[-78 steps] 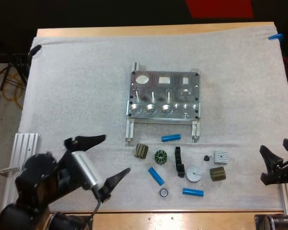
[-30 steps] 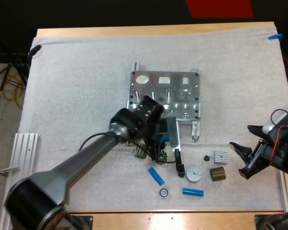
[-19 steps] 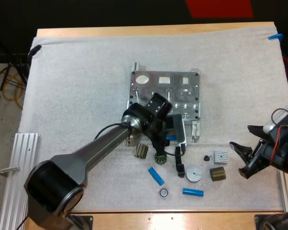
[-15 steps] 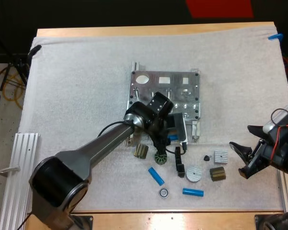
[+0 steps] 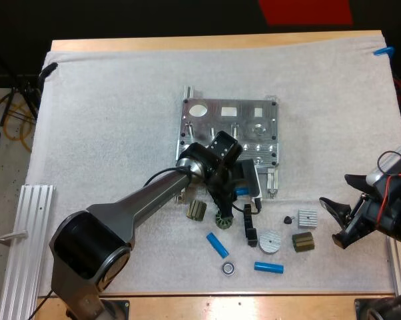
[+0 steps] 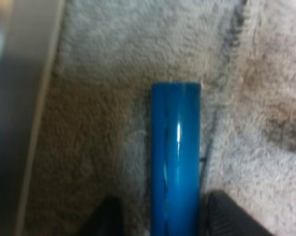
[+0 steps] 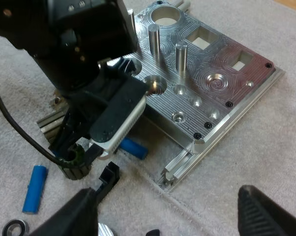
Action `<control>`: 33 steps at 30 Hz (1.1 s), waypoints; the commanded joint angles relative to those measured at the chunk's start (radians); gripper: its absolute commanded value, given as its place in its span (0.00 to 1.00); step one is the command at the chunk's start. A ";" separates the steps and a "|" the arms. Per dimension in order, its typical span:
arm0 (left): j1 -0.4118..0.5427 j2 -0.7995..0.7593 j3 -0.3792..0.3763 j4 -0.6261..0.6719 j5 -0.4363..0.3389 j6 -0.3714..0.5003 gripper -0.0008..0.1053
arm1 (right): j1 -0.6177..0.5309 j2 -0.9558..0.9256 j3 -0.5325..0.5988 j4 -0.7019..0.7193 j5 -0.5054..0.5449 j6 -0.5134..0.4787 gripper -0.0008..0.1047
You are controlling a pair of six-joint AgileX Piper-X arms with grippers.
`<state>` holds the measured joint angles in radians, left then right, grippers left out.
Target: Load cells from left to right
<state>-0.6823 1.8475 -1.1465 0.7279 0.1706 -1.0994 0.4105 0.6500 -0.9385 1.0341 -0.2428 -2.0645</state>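
As its arm has swung in from the near left corner of the table (image 5: 207, 303) over the last few seconds, the left gripper (image 5: 238, 193) now stands over a blue cell.

Nearest the table's front edge lie a first spare cell (image 5: 268, 267) and a second spare cell (image 5: 217, 245). Both sit where they were on the white mat (image 5: 107, 133), among small dark parts (image 5: 248, 225).

Just beyond them the target cell (image 6: 175, 157) lies flat on the mat, close in front of the metal fixture (image 5: 229, 131). It has not shifted. The left gripper's fingers (image 6: 225, 216) are spread, one on each side of this cell, and it is not yet pinched or lifted.

The right gripper (image 5: 330, 222) has come inward from the right edge and waits, fingers spread and empty, well apart from the fixture.

No cell shows in the fixture's visible holes, so loading appears not to have begun. The approach looks complete. The next move calls for closing on the target cell, then carrying it to the leftmost hole.
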 commanded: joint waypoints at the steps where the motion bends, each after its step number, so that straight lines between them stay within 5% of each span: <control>1: -0.001 0.006 -0.003 0.006 -0.020 -0.002 0.38 | 0.001 -0.003 -0.011 -0.004 0.000 0.003 0.57; 8: -0.001 0.005 -0.007 0.011 -0.029 -0.002 0.32 | 0.001 -0.003 -0.011 -0.004 0.000 0.003 0.57; 13: -0.001 0.005 -0.064 0.091 -0.034 -0.002 0.01 | 0.001 -0.003 -0.011 -0.004 0.000 0.031 0.57; 22: -0.001 -0.141 -0.113 0.214 -0.030 -0.002 0.01 | 0.001 0.034 -0.011 -0.009 -0.004 0.270 0.57; 33: -0.001 -0.485 -0.087 0.353 -0.018 0.005 0.01 | 0.001 0.092 -0.011 -0.047 -0.168 0.363 0.57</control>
<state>-0.6823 1.3769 -1.2350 1.0663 0.1506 -1.0971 0.4105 0.7422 -0.9385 0.9994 -0.3824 -1.7061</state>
